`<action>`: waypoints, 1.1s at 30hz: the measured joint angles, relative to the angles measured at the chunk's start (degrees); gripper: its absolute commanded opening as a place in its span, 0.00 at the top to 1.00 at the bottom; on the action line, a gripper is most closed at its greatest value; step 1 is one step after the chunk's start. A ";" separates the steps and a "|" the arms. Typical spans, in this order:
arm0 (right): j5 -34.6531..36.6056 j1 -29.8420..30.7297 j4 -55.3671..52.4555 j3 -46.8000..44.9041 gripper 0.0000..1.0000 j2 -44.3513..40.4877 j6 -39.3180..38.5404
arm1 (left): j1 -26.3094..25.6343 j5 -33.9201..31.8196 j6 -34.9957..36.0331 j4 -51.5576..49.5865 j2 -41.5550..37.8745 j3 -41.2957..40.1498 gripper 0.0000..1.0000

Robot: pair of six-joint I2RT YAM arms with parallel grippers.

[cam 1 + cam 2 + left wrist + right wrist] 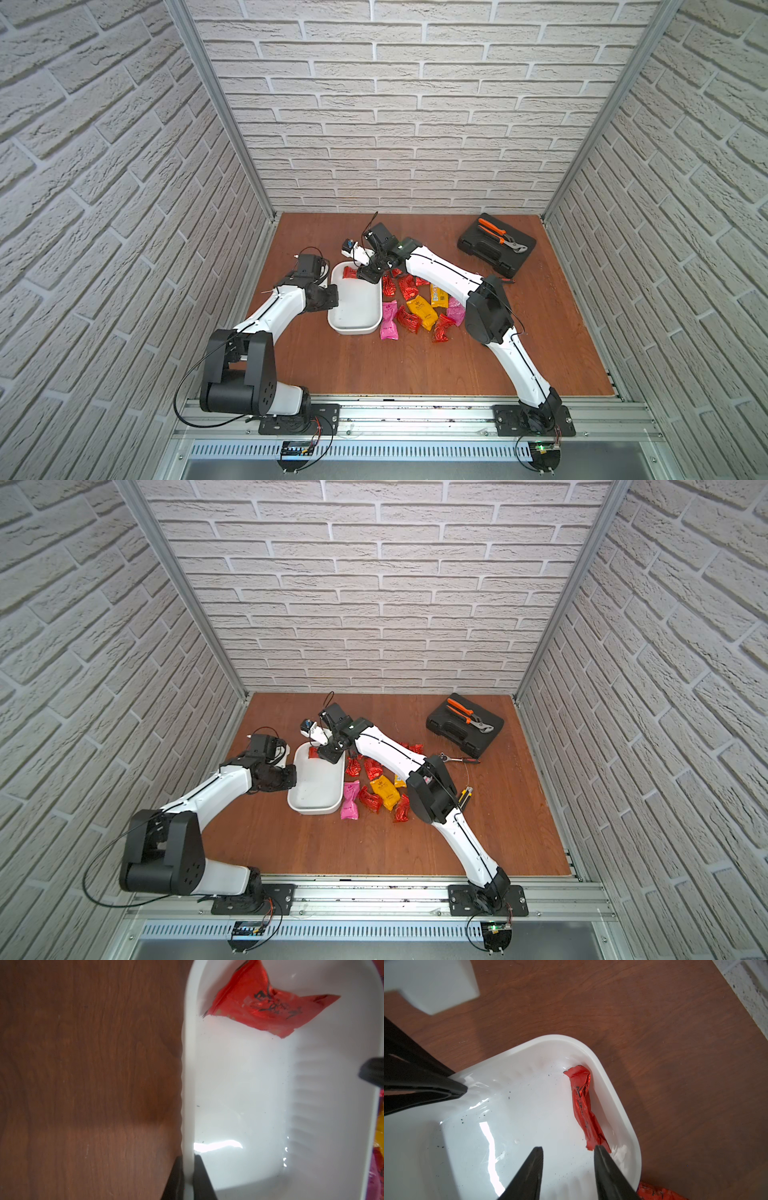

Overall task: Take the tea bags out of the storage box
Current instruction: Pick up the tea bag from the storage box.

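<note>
Tea bags (417,309): most lie on the table (374,365), just beside the storage box (353,330).
One red tea bag (582,1105): inside the box, against the wall at a far corner.
My left gripper (188,1157): clamped on the box's side wall.
My right gripper (568,1147): jaws apart above the box floor, one fingertip at the bag's end.

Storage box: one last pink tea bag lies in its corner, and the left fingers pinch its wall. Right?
No: the tea bag is red, not pink, as the right wrist view shows. It lies in a corner, and the left fingers pinch the storage box wall.
</note>
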 measured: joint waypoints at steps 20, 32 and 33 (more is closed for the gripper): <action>6.47 0.87 2.08 3.63 0.64 6.05 -1.25 | -0.74 0.24 0.87 -0.61 0.00 0.00 1.00; 6.93 1.81 2.29 3.74 0.97 7.96 -2.34 | -0.76 0.15 1.01 -0.92 0.00 0.00 1.00; 6.84 1.86 2.36 3.74 0.97 7.96 -1.99 | -0.76 0.04 1.01 -0.94 0.00 0.00 1.00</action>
